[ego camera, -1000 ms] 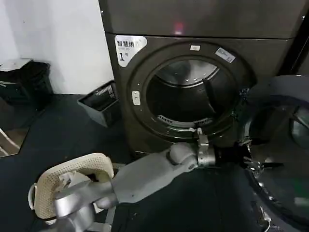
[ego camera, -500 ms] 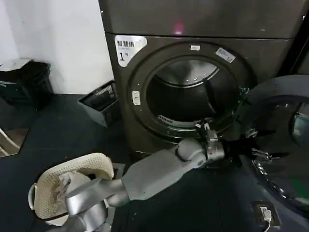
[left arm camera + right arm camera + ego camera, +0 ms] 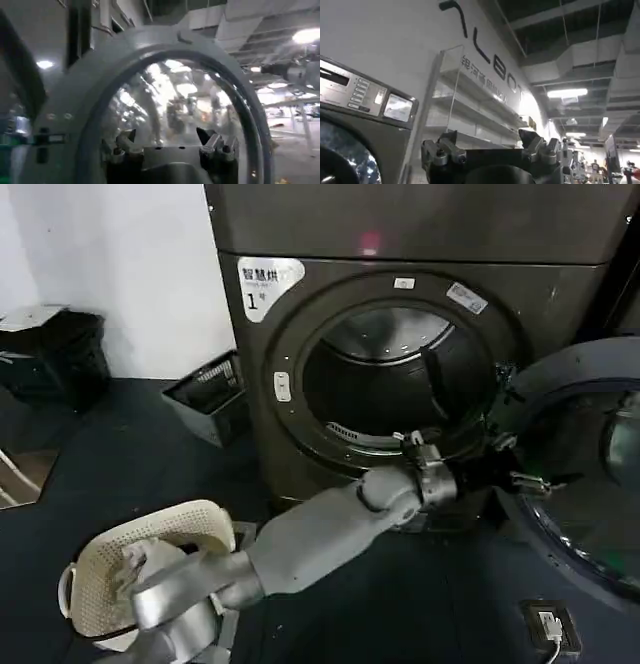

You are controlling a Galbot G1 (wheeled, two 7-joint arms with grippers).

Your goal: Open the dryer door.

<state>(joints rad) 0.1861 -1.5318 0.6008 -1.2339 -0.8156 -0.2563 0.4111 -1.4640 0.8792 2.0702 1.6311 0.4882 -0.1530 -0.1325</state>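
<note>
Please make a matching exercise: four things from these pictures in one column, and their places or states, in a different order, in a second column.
1. dryer door
2. laundry basket
3. left gripper
4. white "1" label

a. upper left of the dryer front
b. swung open to the right
c. at the door's inner edge
d. on the floor, lower left

1-b, 2-d, 3-c, 4-a

Dull grey-brown painted metal on dryer [image 3: 560, 304], with glossy white label [image 3: 265, 284]. Ribbed bright steel inside drum [image 3: 385, 339]. Door [image 3: 585, 474]: tinted glass, glossy and full of reflections, in a smooth matt grey rim. Satin silver metal along left arm [image 3: 310, 539]. Perforated cream plastic for basket [image 3: 95, 569], holding soft pale cloth [image 3: 140, 564].
</note>
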